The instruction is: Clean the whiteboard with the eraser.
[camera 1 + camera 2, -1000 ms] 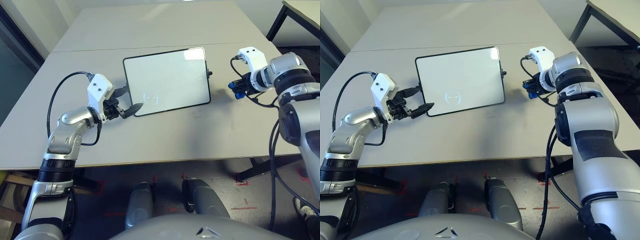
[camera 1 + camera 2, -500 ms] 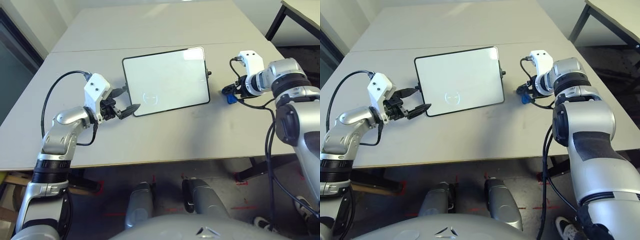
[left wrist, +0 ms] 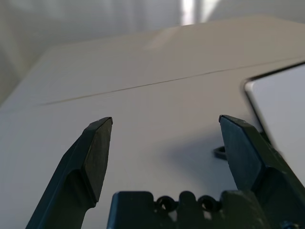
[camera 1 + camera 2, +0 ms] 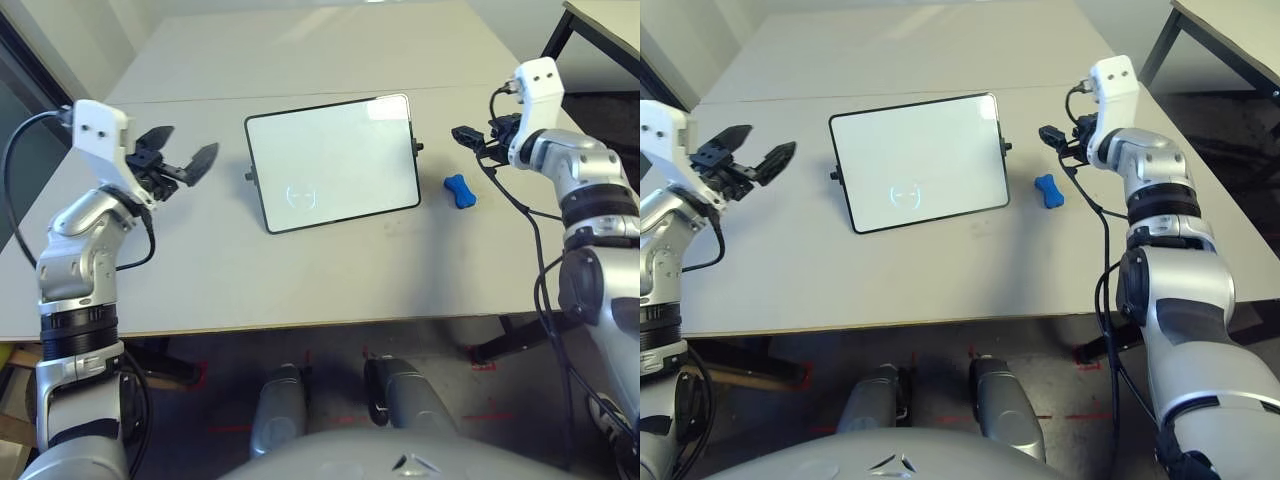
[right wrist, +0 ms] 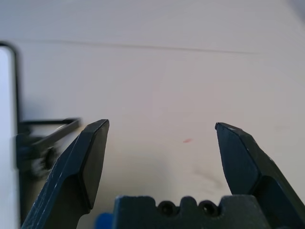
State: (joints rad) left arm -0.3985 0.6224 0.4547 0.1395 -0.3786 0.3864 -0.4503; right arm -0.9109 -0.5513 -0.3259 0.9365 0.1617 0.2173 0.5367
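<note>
Pale grey table (image 4: 330, 285) with centre seam

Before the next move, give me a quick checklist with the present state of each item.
1. Small bright blue bone-shaped eraser lies free on the grey table, right of the board: ok.
2. Right gripper open and empty, above the table beyond the eraser: ok.
3. Left gripper open and empty, off to the left of the board: ok.
4. White rectangular whiteboard with thin black frame stands tilted, touched by neither gripper: ok.
5. Board fully clean: not ok, a faint mark shows in its near-left quarter.
6. Path from right gripper to eraser unobstructed: ok, as far as the head views show.
</note>
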